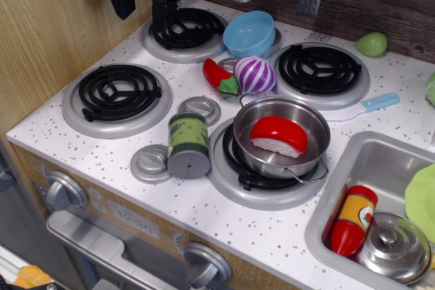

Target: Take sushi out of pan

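The sushi [279, 136], a glossy red top over white rice, lies inside the pan [309, 117], a shiny steel pot with wire loop handles on the front right burner. My gripper [141, 6] is black, at the top left above the back left burner, far from the pan. Its two fingers hang apart with nothing between them.
A blue bowl [249, 32] sits at the back. A red pepper [219, 76] and purple striped onion [254, 75] lie behind the pan. A green can [188, 144] stands left of it. The sink [380, 168] at right holds a red-orange bottle [353, 220] and steel lid [394, 246].
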`<move>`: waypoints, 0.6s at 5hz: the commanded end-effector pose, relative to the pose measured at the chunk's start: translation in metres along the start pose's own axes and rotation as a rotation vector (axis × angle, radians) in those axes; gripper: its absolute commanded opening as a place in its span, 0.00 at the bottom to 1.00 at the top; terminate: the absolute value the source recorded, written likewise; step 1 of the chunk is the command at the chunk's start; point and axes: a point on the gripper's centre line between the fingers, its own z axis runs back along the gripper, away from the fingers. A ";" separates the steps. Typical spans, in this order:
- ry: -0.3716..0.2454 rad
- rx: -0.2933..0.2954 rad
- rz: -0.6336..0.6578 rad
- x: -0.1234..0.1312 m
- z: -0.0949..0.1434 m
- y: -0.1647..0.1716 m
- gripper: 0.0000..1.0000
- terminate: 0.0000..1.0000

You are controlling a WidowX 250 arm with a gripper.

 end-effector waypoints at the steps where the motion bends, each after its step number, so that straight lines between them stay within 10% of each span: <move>1: 0.000 0.000 0.000 0.000 0.000 0.000 1.00 0.00; 3: 0.072 -0.014 0.215 -0.029 0.029 -0.040 1.00 0.00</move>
